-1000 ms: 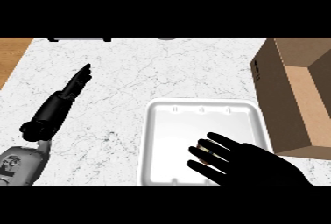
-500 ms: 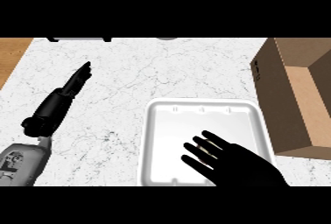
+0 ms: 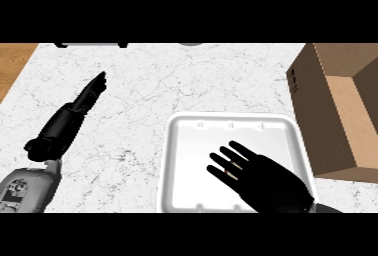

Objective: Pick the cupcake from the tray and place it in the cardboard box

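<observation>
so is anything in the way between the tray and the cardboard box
Nothing visible. Only a narrow strip of counter separates the tray from the cardboard box, and the box's top is open. The right hand is spread over the tray.

No words or numbers can be read here. The box (image 3: 334,116) has small dark marks on its side, too tiny to read.

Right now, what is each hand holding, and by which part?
Nothing visibly. The right hand spreads over the tray, a tan scrap showing between its fingers; the left hand is open, empty.
</observation>
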